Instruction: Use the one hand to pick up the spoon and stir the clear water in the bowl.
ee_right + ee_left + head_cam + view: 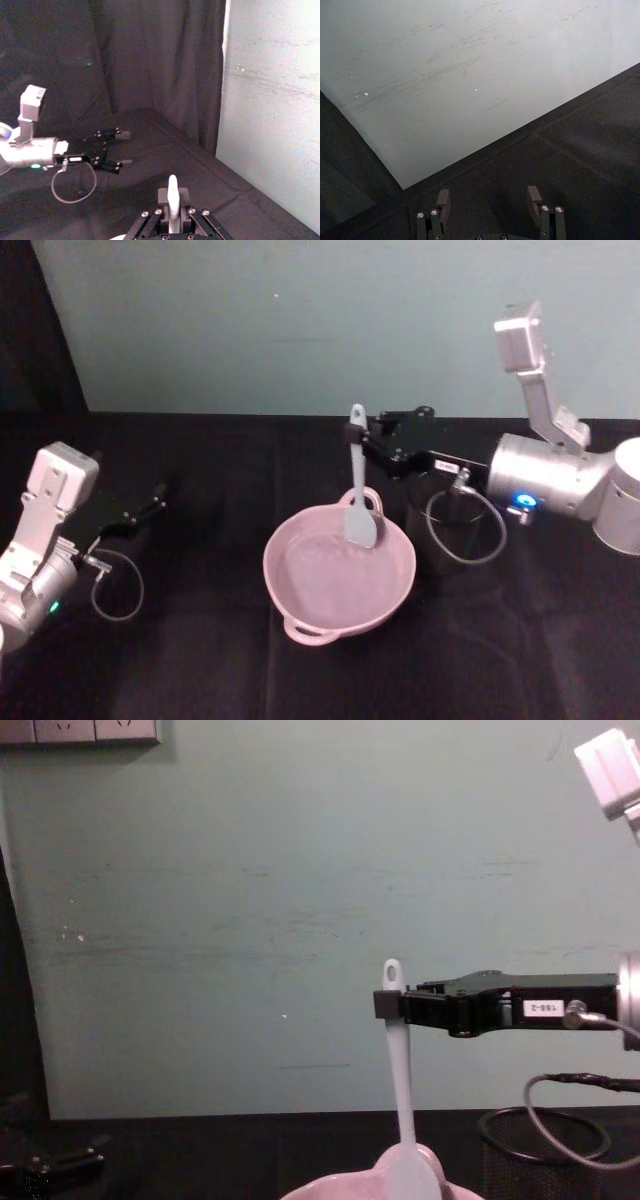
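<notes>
The white spoon (357, 480) hangs nearly upright, with my right gripper (362, 440) shut on its handle just below the holed tip. Its scoop hangs over the far side of the pale pink bowl (268, 565); whether it touches the water I cannot tell. From the chest, the spoon (400, 1070) runs down from the right gripper (388, 1005) to the bowl's rim (340, 1188). The right wrist view has the handle (172, 197) between the shut fingers. My left gripper (155, 498) rests open at the far left of the table, also seen as left gripper (488, 197) and left gripper (125, 148).
A black mesh cup (455, 525) stands just right of the bowl, under the right arm; the chest view has this cup (545, 1150) at lower right. A black cloth (200, 660) covers the table, and a pale wall (300, 320) rises behind it.
</notes>
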`<state>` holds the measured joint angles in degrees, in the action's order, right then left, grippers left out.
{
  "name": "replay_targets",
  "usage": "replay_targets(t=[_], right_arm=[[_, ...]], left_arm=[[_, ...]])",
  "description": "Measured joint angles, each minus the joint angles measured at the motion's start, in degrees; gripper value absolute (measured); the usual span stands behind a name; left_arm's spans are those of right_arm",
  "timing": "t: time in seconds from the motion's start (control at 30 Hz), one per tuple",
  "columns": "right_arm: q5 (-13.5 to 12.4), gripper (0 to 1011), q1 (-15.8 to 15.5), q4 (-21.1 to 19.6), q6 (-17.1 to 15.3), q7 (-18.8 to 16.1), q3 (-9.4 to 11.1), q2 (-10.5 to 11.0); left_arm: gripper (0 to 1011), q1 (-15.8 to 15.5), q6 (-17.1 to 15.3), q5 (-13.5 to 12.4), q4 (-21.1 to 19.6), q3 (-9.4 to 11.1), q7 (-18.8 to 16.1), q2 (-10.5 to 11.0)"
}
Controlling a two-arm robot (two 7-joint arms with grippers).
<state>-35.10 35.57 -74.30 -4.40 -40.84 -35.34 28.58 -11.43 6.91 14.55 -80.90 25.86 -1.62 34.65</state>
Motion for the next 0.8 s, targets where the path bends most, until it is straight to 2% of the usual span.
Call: replay_targets(t=[0.17, 0.37, 0.6, 0.8], right_arm=[[0.03, 134, -3.10, -5.12, -0.63, 0.64, 0.55, 2.04], [-0.21, 134, -5.17, -7.88, -0.82, 0.59, -0.09, 1.82], [-0.35, 134, -4.89, -7.41, -0.45, -0.26, -1.56, -0.36], [-0.15, 134, -3.04, -3.72, 1.03, -0.98, -2.09, -2.87]], left_arm=[[1005, 0.00, 0.00, 0.00, 0.00, 0.00, 0.00, 0.00], [1005, 0.00, 0.00, 0.00, 0.00, 0.00, 0.00, 0.00], [1005, 0.00, 0.00, 0.00, 0.00, 0.00, 0.00, 0.00], [1005, 0.00, 0.00, 0.00, 0.00, 0.00, 0.00, 0.00]])
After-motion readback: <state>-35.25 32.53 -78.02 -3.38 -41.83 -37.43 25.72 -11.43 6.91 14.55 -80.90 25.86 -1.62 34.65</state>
